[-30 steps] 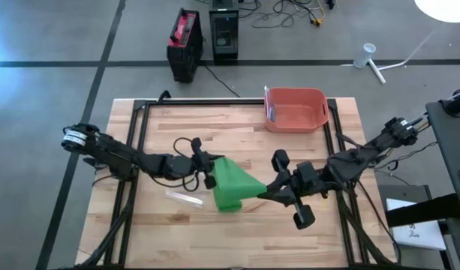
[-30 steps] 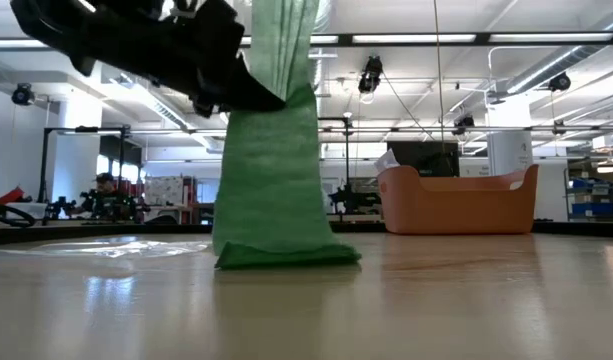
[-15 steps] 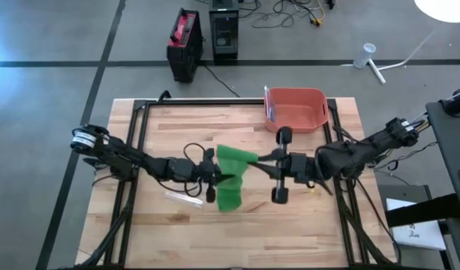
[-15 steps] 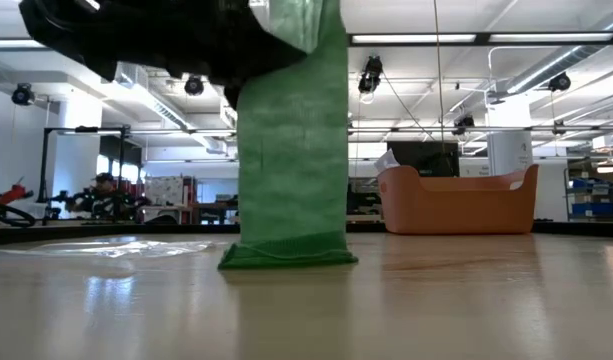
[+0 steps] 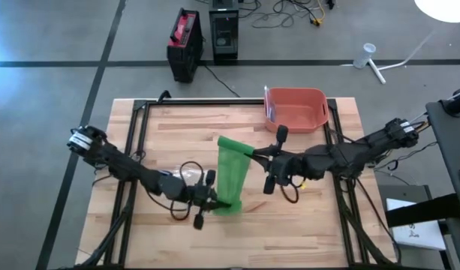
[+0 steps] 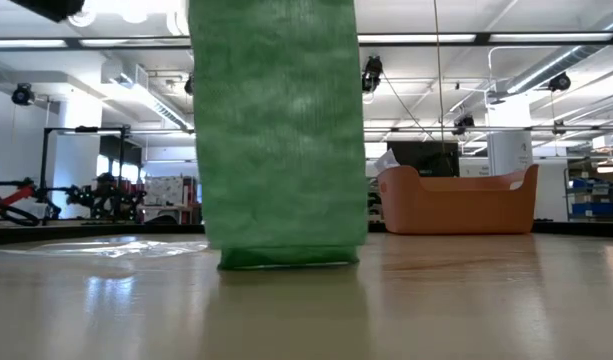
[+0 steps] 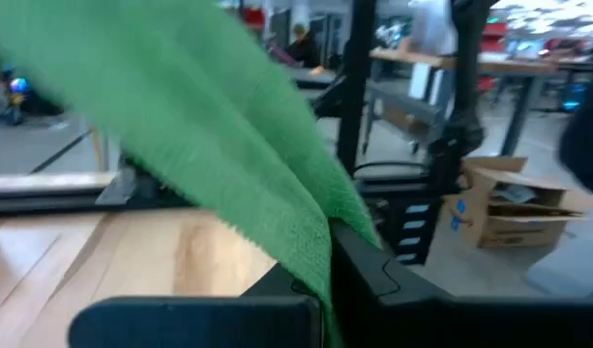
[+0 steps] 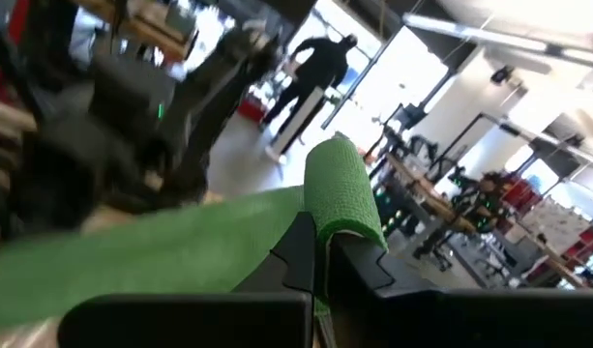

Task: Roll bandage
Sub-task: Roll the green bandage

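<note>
**Bright Overhead Light, Soft Wrist Views**

A lamp (image 5: 444,7) is blowing out to white at the high view's corner, and the floor is carrying a bluish glare at the opposite edge. Ceiling strip lights (image 6: 456,39) are glowing in the low view, and the wooden surface (image 6: 436,300) is reflecting them in pale patches. The green bandage (image 7: 209,145) is smearing with blur in the left wrist view. Bright windows are washing out the right wrist view's background.

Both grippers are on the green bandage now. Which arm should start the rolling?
Probably the right. The right gripper is shut on the green bandage's far end, already curled over its fingers in its wrist view. The left gripper pins the near end.
</note>
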Tool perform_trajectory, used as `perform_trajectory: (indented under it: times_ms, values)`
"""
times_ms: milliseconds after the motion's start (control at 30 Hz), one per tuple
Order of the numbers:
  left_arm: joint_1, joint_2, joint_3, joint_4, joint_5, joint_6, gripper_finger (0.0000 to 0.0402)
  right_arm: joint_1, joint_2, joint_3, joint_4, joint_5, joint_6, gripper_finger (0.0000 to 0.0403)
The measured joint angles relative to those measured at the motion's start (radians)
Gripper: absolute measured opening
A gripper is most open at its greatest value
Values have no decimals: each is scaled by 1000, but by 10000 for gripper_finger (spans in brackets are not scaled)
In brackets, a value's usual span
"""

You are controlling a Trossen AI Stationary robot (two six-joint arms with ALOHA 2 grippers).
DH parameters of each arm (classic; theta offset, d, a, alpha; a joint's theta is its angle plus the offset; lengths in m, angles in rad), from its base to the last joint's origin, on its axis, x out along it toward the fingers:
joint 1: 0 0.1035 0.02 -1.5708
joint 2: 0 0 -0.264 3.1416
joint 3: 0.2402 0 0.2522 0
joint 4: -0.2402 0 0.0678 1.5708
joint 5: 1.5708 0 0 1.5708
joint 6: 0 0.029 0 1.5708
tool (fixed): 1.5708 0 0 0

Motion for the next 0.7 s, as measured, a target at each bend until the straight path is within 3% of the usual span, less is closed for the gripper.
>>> perform_trajectory:
  times_ms: [333, 700]
  values:
    - [-66, -100, 4, 1, 0, -9, 0, 0, 0, -12, -134, 1, 29, 4]
    - [-67, -112, 72, 48, 0, -9, 0, 0, 28, -61, -175, -28, 109, 3]
